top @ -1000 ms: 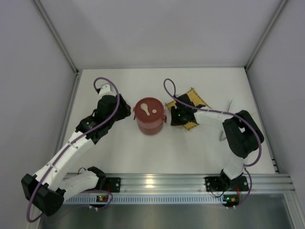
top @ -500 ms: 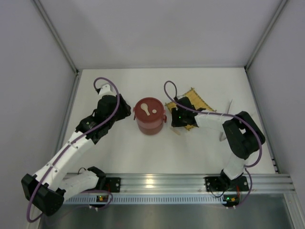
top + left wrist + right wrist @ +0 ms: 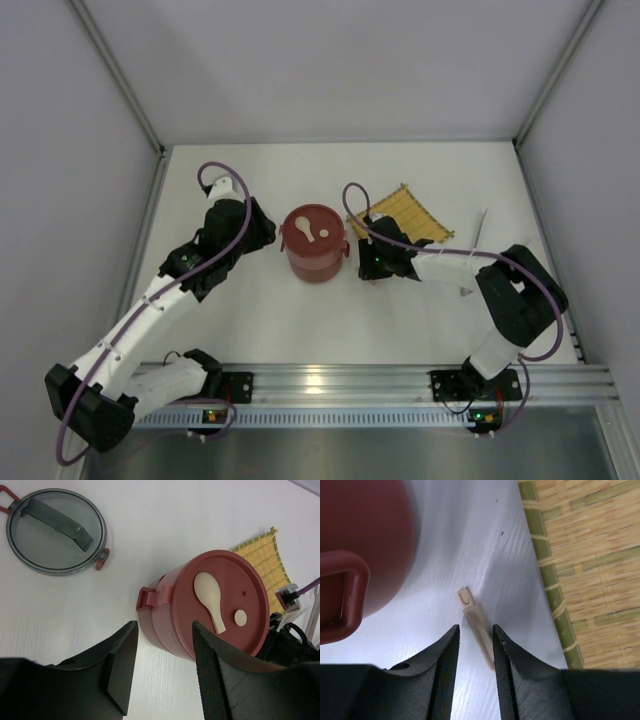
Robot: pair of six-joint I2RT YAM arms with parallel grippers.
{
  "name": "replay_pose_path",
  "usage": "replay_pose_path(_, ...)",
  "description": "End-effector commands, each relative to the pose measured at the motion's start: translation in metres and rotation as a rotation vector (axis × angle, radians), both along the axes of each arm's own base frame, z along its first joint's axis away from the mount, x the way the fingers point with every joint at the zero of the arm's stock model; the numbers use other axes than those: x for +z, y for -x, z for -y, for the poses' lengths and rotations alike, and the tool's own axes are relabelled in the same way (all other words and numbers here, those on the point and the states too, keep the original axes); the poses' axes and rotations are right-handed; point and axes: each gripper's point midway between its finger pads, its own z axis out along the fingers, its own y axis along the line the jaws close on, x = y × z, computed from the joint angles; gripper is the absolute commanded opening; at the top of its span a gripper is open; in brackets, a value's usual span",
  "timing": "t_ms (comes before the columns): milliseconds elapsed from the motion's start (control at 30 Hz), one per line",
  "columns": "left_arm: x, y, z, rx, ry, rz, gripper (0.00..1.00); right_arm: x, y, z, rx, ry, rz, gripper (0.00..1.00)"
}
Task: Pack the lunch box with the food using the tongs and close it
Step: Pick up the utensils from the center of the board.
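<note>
Left tool (image 3: 164,640) spread, empty, just left of the closed lunch box (image 3: 315,243) on the worktop (image 3: 250,320); spoon (image 3: 212,600) lies on its lid. Right tool (image 3: 475,635) low, nearly together astride the beige stick (image 3: 470,607) between lunch box and mat (image 3: 405,212); can't tell if pinching. Tongs (image 3: 481,228) lie right of the mat.

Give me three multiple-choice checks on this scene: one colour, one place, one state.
1. The woven mat is: A yellow; B blue; C grey.
2. The beige spoon lies: A on the mat; B on the lunch box lid; C under the mat.
3. The left pincer is: A shut on the spoon; B shut on the lunch box handle; C open, empty.
Answers: A, its straw shows yellow; B, the spoon rests on the maroon lid; C, its fingers stand apart, nothing between.
</note>
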Motion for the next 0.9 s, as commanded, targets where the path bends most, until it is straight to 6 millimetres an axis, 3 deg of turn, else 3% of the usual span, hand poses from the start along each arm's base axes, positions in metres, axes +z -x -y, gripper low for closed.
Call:
replay_pose_path(0,0.015,-0.003,0.003,0.000,0.033,0.043,0.52,-0.010,0.019,-0.001,0.023,0.032,-0.040,0.33)
replay_pose_path(333,0.017,-0.003,0.003,-0.002,0.030,0.047,0.52,-0.033,0.031,0.029,-0.049,0.245,-0.056,0.27)
replay_pose_path(533,0.018,-0.004,0.004,-0.002,0.033,0.047,0.53,-0.033,0.039,0.030,-0.030,0.288,-0.050,0.21)
replay_pose_path(867,0.017,-0.002,0.003,-0.001,0.034,0.045,0.52,-0.034,0.049,0.036,-0.016,0.373,-0.042,0.22)
